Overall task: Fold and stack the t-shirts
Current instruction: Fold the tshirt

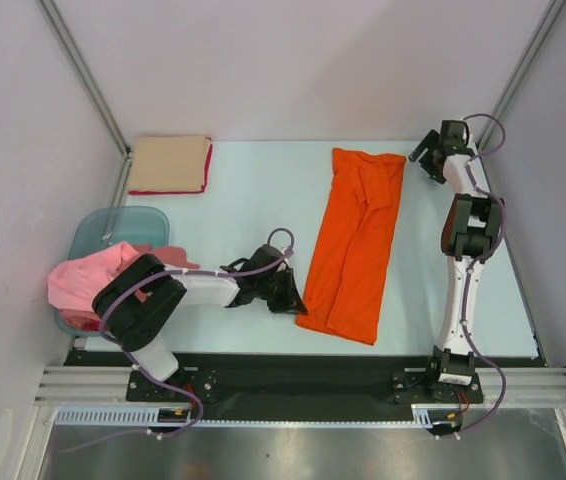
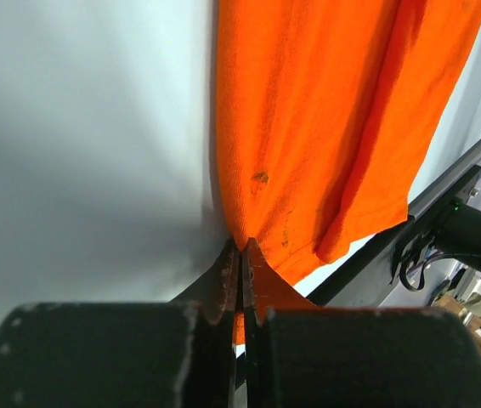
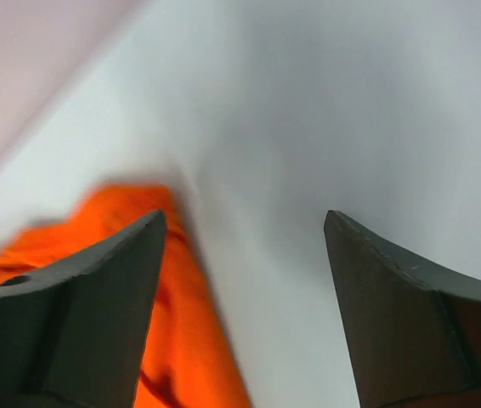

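The bright orange t-shirt lies as a long narrow strip down the middle of the table. My left gripper sits low at the strip's near left corner. In the left wrist view this gripper is shut, with the edge of the orange cloth pinched between its tips. My right gripper hovers by the strip's far right corner. Its jaws stand wide open over bare table, with the orange cloth just to their left. A folded tan t-shirt rests on a red one at the back left.
A translucent blue-green tub stands at the left edge, with a crumpled pink t-shirt spilling over it, partly under my left arm. White walls and metal frame posts close the table in at the back and sides.
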{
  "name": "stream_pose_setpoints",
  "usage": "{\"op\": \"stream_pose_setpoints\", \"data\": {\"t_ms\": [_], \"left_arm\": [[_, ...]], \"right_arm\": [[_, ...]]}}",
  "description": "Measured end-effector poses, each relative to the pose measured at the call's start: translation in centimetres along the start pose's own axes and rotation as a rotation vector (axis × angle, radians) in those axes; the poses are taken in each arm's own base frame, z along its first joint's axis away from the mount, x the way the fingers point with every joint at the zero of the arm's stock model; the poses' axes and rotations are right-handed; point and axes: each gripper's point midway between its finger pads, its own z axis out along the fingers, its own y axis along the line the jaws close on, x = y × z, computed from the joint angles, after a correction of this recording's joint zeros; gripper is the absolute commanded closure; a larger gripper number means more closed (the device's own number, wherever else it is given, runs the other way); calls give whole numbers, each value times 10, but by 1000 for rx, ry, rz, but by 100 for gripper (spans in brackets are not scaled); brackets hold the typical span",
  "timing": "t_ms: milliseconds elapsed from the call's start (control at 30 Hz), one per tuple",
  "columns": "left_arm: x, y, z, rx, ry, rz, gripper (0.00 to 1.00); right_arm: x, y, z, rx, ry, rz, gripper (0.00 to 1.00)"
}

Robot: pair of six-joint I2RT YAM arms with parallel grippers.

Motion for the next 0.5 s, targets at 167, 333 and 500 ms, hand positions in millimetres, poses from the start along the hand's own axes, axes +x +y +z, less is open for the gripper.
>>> {"op": "stream_pose_setpoints", "data": {"t_ms": [167,333,500], "left_arm": [[2,4,-4,-13,-19,-9,87],[6,11,-17,-51,-41,-7,65],[10,20,-36,-98,-68,41,50]], "right_arm": [[26,-45,-54,181,97,-61,7],[79,-84,-138,274,228,-62,9],[155,-86,-217,197,312,-47,17]]}}
